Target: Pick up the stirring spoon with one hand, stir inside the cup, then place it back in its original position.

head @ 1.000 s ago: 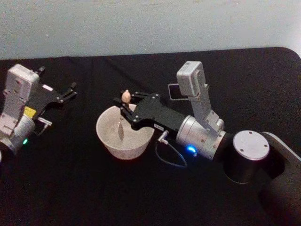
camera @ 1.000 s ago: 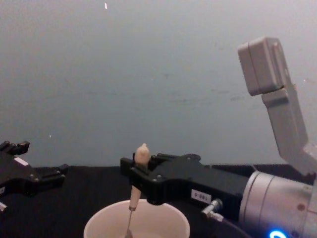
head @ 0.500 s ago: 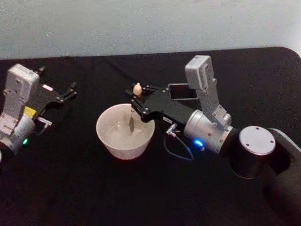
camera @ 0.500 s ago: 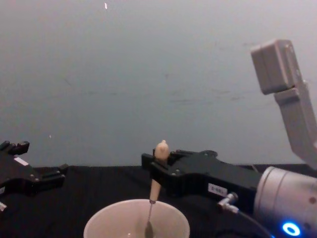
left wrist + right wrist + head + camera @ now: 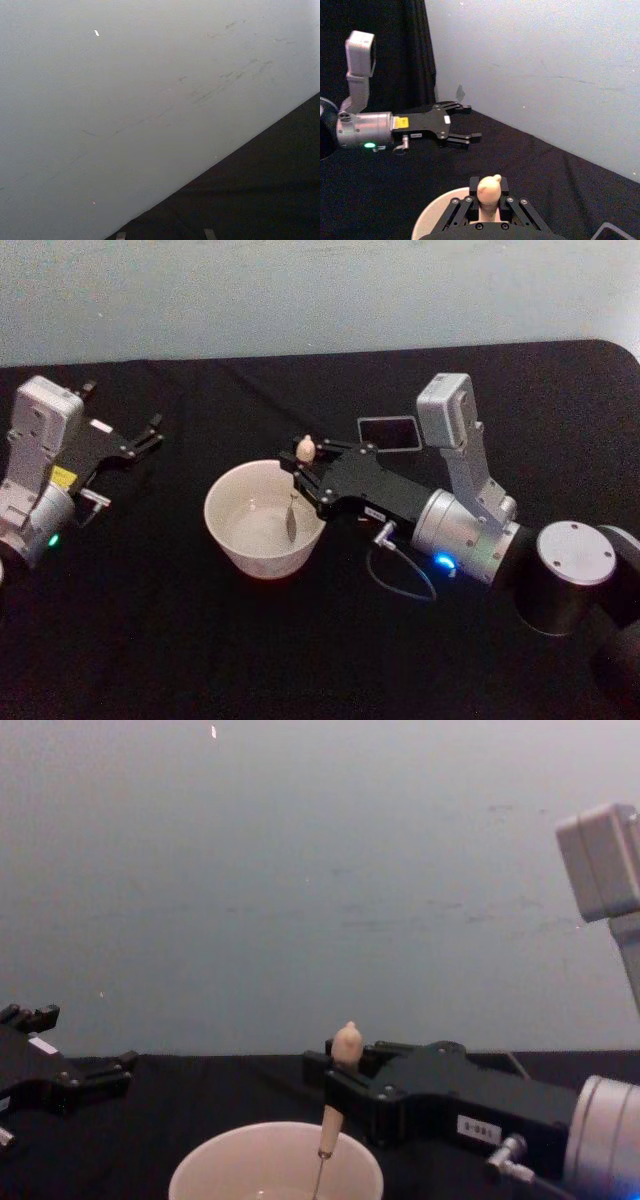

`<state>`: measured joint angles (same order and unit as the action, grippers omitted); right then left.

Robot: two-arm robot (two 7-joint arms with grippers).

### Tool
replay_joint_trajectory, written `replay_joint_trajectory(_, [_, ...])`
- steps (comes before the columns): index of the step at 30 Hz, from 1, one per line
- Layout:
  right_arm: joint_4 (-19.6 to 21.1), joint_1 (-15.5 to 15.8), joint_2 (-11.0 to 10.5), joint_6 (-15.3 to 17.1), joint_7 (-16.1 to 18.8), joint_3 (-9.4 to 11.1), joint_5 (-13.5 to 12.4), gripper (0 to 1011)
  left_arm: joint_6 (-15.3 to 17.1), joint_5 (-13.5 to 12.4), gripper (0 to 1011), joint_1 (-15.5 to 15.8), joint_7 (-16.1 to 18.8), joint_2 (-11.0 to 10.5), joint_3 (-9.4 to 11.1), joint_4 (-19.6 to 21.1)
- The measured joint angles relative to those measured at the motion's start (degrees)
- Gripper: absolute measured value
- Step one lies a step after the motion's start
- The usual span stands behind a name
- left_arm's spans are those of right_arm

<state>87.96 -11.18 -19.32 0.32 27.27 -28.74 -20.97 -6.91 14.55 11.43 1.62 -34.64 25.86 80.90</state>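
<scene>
- The stirring spoon (image 5: pixel 292 508) is standing nearly upright inside the cup (image 5: pixel 228 492). Its metal shaft is dipping below the rim on the cup's right side, and its rounded knob is poking up above the rim.
- From the chest view, the spoon (image 5: pixel 331 1120) is leaning slightly, with its knob tipped to the right of where the shaft is entering the cup (image 5: pixel 205 1175).
- The right gripper (image 5: pixel 303 468) is reaching over the cup's right rim and is clamping the pale handle just under the knob. In the right wrist view its fingers (image 5: pixel 506 201) are pressing the handle (image 5: pixel 489 190) from both sides.
- This looks like the stirring step, and it seems to be under way rather than finished.
- To stir well, the right gripper should be sweeping the tip in smooth circles well inside the cup's wall. The shaft should be staying steep, so that the black fingers are not knocking the thin rim.
- The cup looks light and is sitting loose on the black table (image 5: pixel 300 650), so a scrape along its wall could be sliding or tipping it.
- The left gripper (image 5: pixel 152 433) is resting well to the left of the cup with its fingers spread apart and nothing between them.
- A dark square holder (image 5: pixel 388 432) is standing behind and to the right of the cup.
</scene>
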Motion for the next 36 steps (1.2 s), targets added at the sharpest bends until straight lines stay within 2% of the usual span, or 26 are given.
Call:
replay_joint_trajectory(8, [2.8, 1.6, -1.6, 0.9, 1.1, -0.6, -1.2, 213, 0.0, 0.0, 1001, 0.0, 0.0, 0.0, 0.0, 0.0])
replay_joint_trajectory(18, [4.1, 1.7, -1.6, 1.2, 1.7, -2.1, -2.1, 214, 0.0, 0.0, 1001, 0.0, 0.0, 0.0, 0.0, 0.0])
replay_joint_trajectory(26, [1.8, -0.4, 0.5, 1.0, 0.8, -3.5, -1.5, 214, 0.0, 0.0, 1001, 0.0, 0.0, 0.0, 0.0, 0.0])
replay_joint_trajectory(36, [-1.7, -2.8, 3.1, -0.2, -1.3, -3.4, 0.2, 213, 0.0, 0.0, 1001, 0.0, 0.0, 0.0, 0.0, 0.0])
